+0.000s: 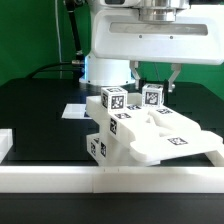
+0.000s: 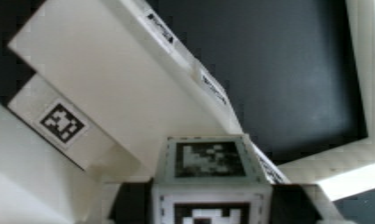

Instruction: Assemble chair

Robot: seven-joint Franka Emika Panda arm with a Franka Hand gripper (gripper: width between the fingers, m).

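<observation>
Starting at the exterior view's left, a low white border rail (image 1: 40, 178) runs along the front edge of the black bench (image 1: 40, 110), with a short white stub of it rising at the far left. Just past that, a thin flat white marker board (image 1: 76, 110) lies on the dark surface in front of the big glossy white robot arm (image 1: 130, 45). Moving to the middle, here is the chair (image 1: 140, 130): a cluster of chunky matte-white plastic pieces with square black-and-white tags, stacked notched blocks on its left side and a flat slab (image 1: 175, 140) spreading out low toward the exterior view's right, resting just behind the rail. On top stand two small tagged white posts, one (image 1: 114, 99) on the left and another (image 1: 152, 96) on the right. The gripper (image 1: 152, 82) is down over that right post, its dark fingers (image 1: 171, 76) drawn narrow and clamped on it from either side. In the wrist view, the tagged post (image 2: 209, 160) sits squarely between the fingers, with a long white chair piece (image 2: 131, 70) stretching away beyond it.
</observation>
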